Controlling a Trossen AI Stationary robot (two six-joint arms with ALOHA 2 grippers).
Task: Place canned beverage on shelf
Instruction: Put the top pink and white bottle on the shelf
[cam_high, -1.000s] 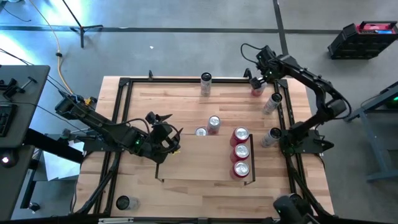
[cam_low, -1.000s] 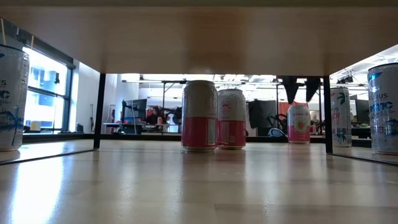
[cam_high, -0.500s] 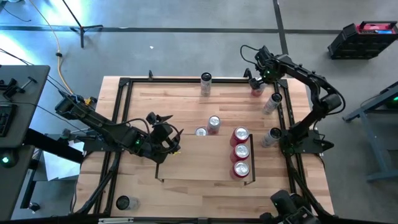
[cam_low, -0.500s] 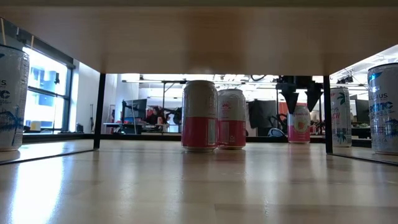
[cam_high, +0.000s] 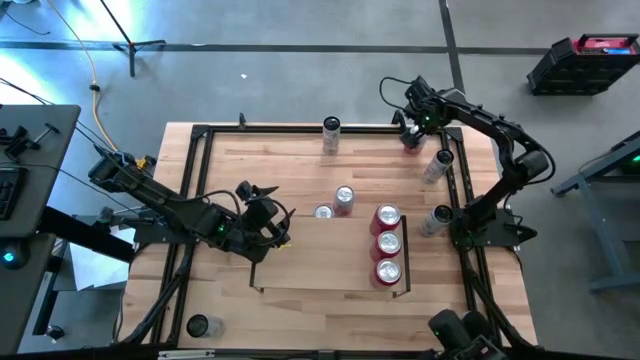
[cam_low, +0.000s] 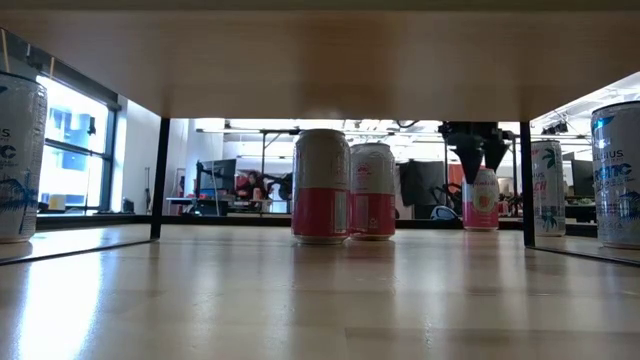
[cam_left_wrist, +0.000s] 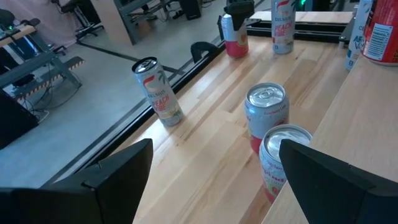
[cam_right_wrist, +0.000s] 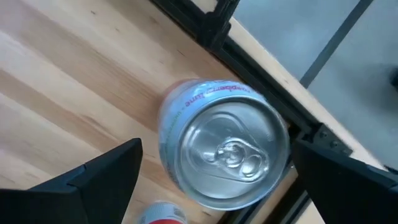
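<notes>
A pink and silver can (cam_right_wrist: 224, 152) stands upright on its base in the table's far right corner (cam_high: 413, 143). My right gripper (cam_right_wrist: 216, 148) hangs open just above it, pointing down, one finger on either side of the can's top (cam_low: 481, 195), touching nothing. My left gripper (cam_high: 284, 226) waits open by the left rail of the shelf (cam_high: 310, 262). Three red cans (cam_high: 388, 243) stand in a row along the shelf's right rail. Two more cans (cam_left_wrist: 266, 109) stand at its far edge.
Loose cans stand at the far middle (cam_high: 331, 130), along the right rail (cam_high: 438, 165) (cam_high: 435, 221) and at the near left corner (cam_high: 197, 325). The black frame (cam_high: 300, 126) edges the table. The shelf's left and middle wood is bare.
My right gripper has come down over the pink can in the far right corner, shifted slightly toward the table's left and rolled about its own axis. Its fingers have stayed open. The can has not moved.
</notes>
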